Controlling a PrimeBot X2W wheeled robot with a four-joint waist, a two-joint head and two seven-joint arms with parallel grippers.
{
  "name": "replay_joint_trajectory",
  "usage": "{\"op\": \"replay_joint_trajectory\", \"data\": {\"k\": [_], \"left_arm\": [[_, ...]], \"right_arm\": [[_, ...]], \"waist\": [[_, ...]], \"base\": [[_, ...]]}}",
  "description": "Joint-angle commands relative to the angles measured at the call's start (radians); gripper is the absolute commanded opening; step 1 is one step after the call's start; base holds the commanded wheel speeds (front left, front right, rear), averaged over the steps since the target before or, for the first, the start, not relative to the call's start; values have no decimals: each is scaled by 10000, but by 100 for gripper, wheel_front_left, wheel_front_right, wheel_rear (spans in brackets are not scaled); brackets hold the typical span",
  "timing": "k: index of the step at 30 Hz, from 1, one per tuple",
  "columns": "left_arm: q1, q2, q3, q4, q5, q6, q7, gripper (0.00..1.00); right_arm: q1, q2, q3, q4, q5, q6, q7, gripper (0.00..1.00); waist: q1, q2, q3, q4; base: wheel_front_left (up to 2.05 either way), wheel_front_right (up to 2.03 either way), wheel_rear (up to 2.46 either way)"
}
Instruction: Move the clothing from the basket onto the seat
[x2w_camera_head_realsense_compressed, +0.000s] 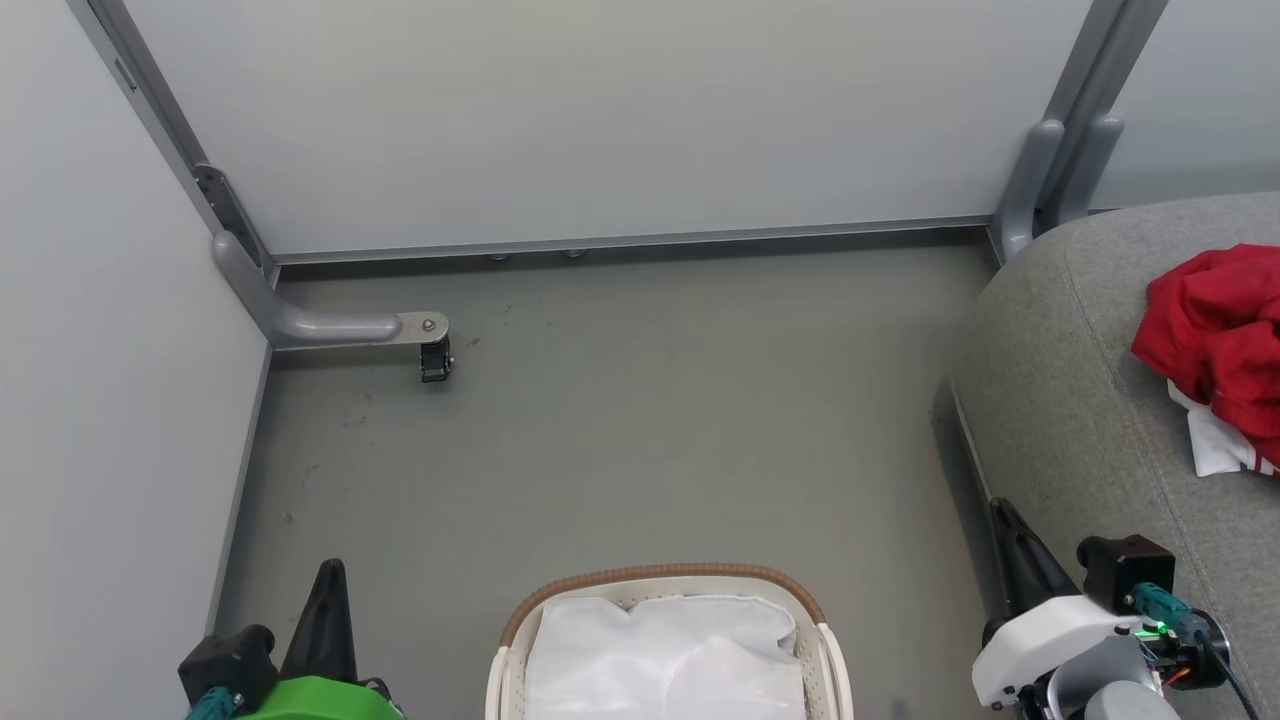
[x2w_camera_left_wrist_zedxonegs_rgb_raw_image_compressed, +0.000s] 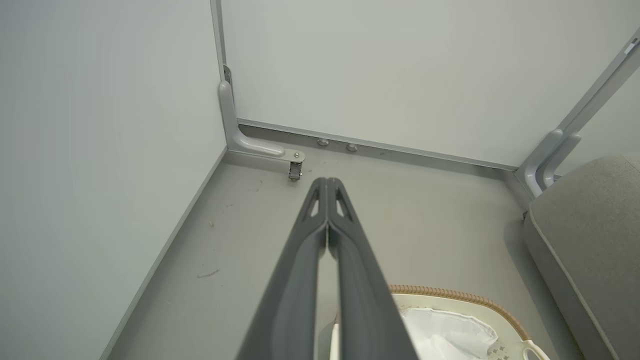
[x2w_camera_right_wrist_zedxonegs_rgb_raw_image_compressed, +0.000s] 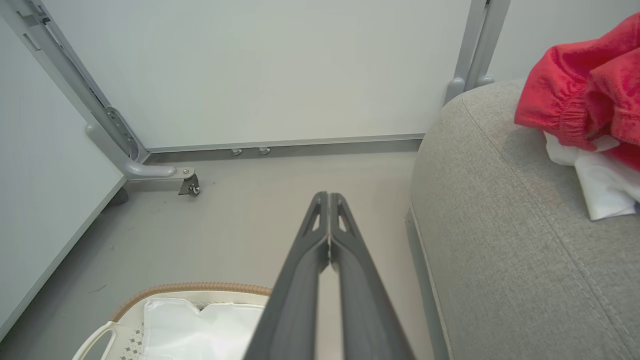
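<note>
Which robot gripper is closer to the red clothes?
Right. The right gripper is beside the seat that holds the red clothing; the left gripper is far off, on the basket's other side.

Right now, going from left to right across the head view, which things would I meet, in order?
Left claw → caster wheel → basket → right claw → red clothing.
</note>
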Motion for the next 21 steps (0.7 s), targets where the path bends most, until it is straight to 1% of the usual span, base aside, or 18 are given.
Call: {"op": "replay_joint_trajectory", "data": {"k": [1, 11, 21], "left_arm": [[-75, 27, 62, -165, -527, -1, 111, 0], [-211, 34, 220, -370, -2277, -4, 598, 0], [-347, 41, 355, -544, -3828, -6, 1026, 0]], "right_arm": [[-191, -50, -111, -142, 515, 0, 144, 0], [-108, -66, -146, -455, 2464, -1, 572, 0], [-66, -80, -207, -694, 4169, -3, 970, 0]], "waist": [[1, 0, -5, 0], [1, 0, -37, -1], [1, 0, -70, -2]], "base": [[0, 0, 0], [0, 0, 0], [0, 0, 0]]}}
